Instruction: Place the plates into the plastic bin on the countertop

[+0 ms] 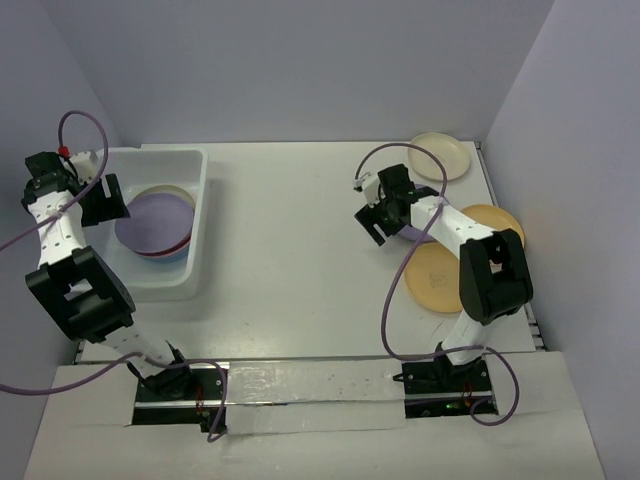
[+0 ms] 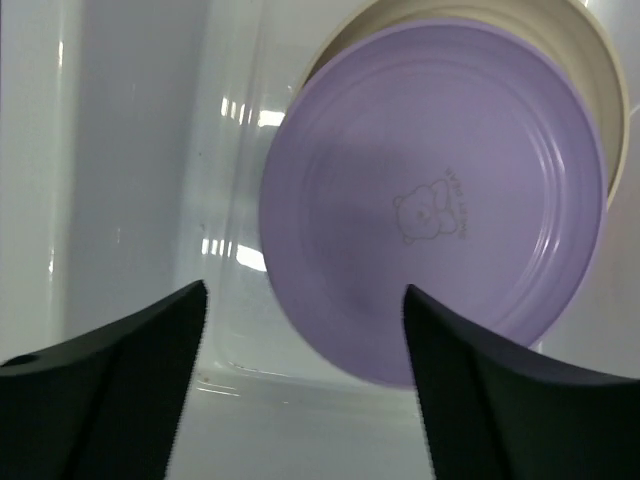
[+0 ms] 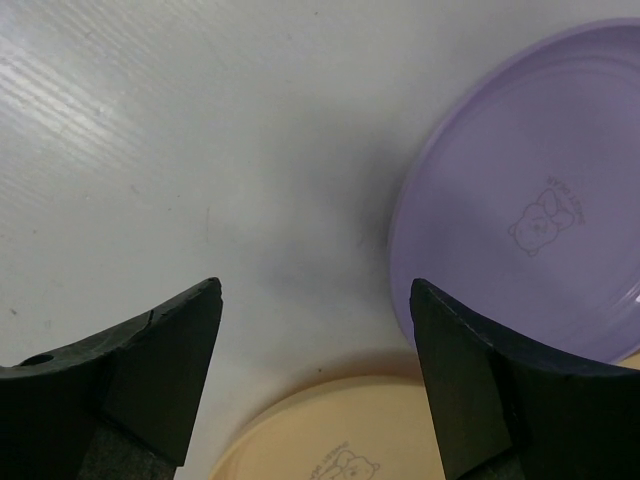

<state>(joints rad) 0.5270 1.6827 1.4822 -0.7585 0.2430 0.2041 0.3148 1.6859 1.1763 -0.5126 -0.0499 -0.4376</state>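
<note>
1. The left end effector [image 1: 108,200], spread wide and empty, hangs over the plastic bin [image 1: 200,250] at the table's [image 1: 290,220] left edge.
2. Its top purple plate [image 2: 440,190] sits close to the right wall.
3. The right end effector [image 3: 315,290], wide and empty, hangs over bare table beside a loose purple plate [image 3: 520,210] and a yellow plate [image 3: 330,440].
4. Overhead, its arm mostly hides that purple plate.
</note>
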